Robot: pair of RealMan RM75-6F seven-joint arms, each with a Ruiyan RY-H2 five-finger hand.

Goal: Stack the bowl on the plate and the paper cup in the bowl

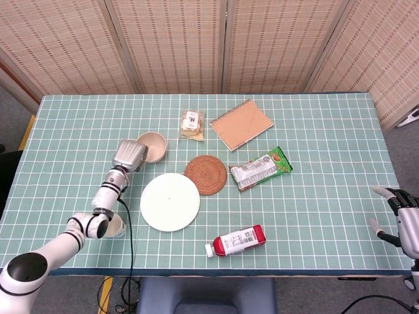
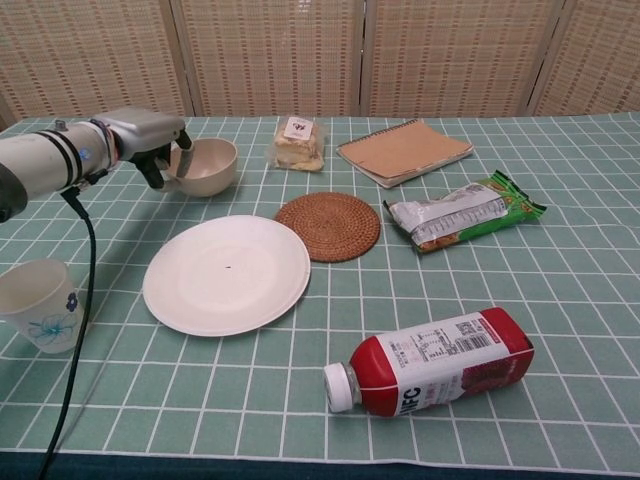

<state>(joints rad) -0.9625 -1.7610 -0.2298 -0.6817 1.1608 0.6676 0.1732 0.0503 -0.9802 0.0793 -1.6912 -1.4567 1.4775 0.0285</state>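
Note:
A cream bowl (image 1: pixel 154 144) (image 2: pixel 208 165) is lifted a little off the table at the back left, tilted, with my left hand (image 1: pixel 129 156) (image 2: pixel 152 139) gripping its near rim. The white plate (image 1: pixel 169 201) (image 2: pixel 227 274) lies flat in front of it, to the bowl's right and nearer me. A paper cup (image 2: pixel 40 303) with a blue print stands upright at the near left edge; in the head view the cup (image 1: pixel 116 227) is mostly hidden behind my left forearm. My right hand (image 1: pixel 404 221) is held open in the air by the table's far right edge, away from everything.
A round woven coaster (image 1: pixel 205 174) lies right of the plate. Behind it are a snack packet (image 1: pixel 192 124) and a spiral notebook (image 1: pixel 241 123). A green wrapper (image 1: pixel 260 169) lies mid-right, and a red bottle (image 1: pixel 237 241) lies on its side near the front edge.

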